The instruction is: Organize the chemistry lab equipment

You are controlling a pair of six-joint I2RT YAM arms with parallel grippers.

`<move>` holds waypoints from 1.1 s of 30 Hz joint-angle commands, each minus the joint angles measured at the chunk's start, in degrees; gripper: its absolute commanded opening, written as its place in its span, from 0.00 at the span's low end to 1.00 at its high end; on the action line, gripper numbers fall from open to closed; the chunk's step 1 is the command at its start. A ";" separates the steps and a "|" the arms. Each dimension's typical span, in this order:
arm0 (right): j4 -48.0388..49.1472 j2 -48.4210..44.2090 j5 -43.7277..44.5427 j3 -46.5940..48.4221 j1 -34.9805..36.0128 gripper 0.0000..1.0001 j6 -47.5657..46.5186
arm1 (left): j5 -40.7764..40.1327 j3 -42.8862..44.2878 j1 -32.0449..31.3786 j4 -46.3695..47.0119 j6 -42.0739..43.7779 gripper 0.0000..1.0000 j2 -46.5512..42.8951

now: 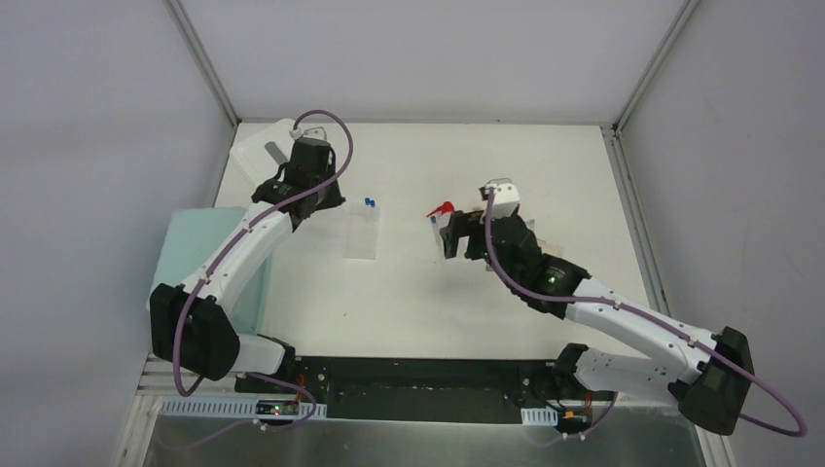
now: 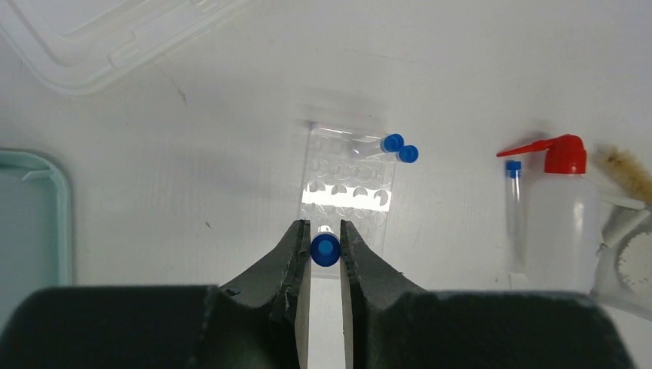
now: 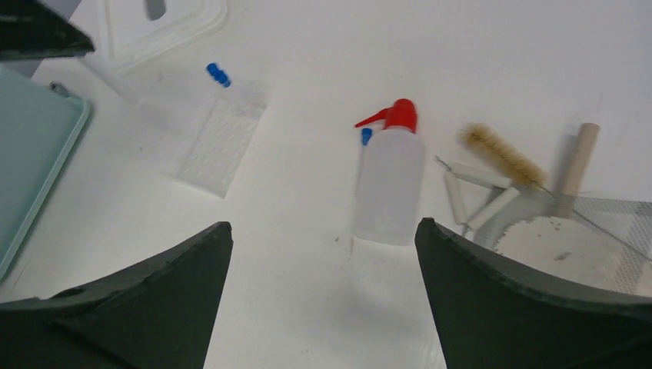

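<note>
My left gripper (image 2: 325,250) is shut on a small blue-capped tube (image 2: 325,250), held upright above the near end of the clear tube rack (image 2: 350,184). Two more blue-capped tubes (image 2: 400,147) are at the rack's far end. In the top view the left gripper (image 1: 329,197) hovers left of the rack (image 1: 362,233). The white squeeze bottle with red spout (image 3: 390,188) lies flat with another tube (image 3: 361,184) beside it. My right gripper (image 3: 323,231) is open and empty, just short of the bottle. I see no funnel.
A bristle brush (image 3: 500,154), a wooden handle (image 3: 578,157), white rods and a wire gauze (image 3: 561,246) lie right of the bottle. A pale teal bin (image 1: 199,253) sits at the left edge. A clear plastic container (image 2: 108,38) lies at the back left.
</note>
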 commanded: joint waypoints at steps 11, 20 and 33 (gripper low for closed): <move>-5.55 -6.34 3.07 -0.92 -13.92 0.95 9.86 | -1.87 -11.80 -0.44 27.32 10.35 0.00 2.83; -5.12 -5.08 3.25 -0.41 -15.39 0.95 11.57 | 3.45 -14.97 -1.28 37.76 15.96 0.00 7.13; -5.47 -5.28 2.18 -0.01 -16.88 0.95 11.27 | 1.60 -15.67 -3.02 40.86 20.88 0.00 10.62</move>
